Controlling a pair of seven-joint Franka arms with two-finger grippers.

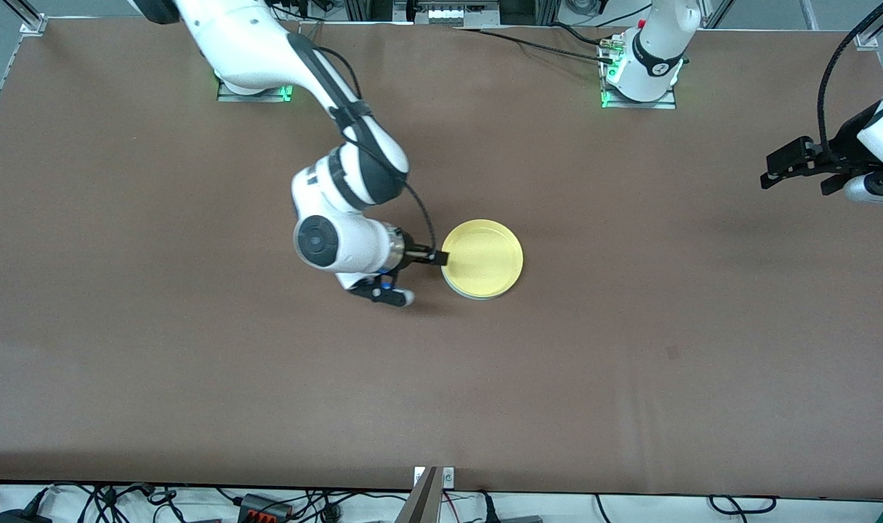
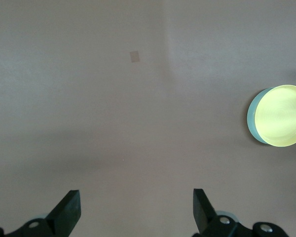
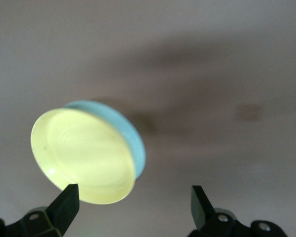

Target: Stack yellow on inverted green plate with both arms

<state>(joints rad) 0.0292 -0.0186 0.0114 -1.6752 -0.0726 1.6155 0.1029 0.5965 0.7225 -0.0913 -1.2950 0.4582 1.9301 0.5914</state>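
The yellow plate (image 1: 482, 258) lies right way up on the pale green plate at the table's middle. Only a thin edge of the green plate (image 1: 453, 288) shows under it. The right wrist view shows the yellow plate (image 3: 81, 155) on the green plate (image 3: 124, 123). So does the left wrist view, with yellow (image 2: 283, 116) over green (image 2: 251, 116). My right gripper (image 1: 437, 258) is open beside the stack, one fingertip (image 3: 66, 200) at the yellow rim and nothing held. My left gripper (image 1: 772, 171) is open and empty in the air at the left arm's end of the table.
A small dark mark (image 1: 672, 353) is on the brown table cover, nearer to the front camera than the plates, and shows in the left wrist view (image 2: 134, 57). Cables and plugs lie along the table's front edge (image 1: 267, 505).
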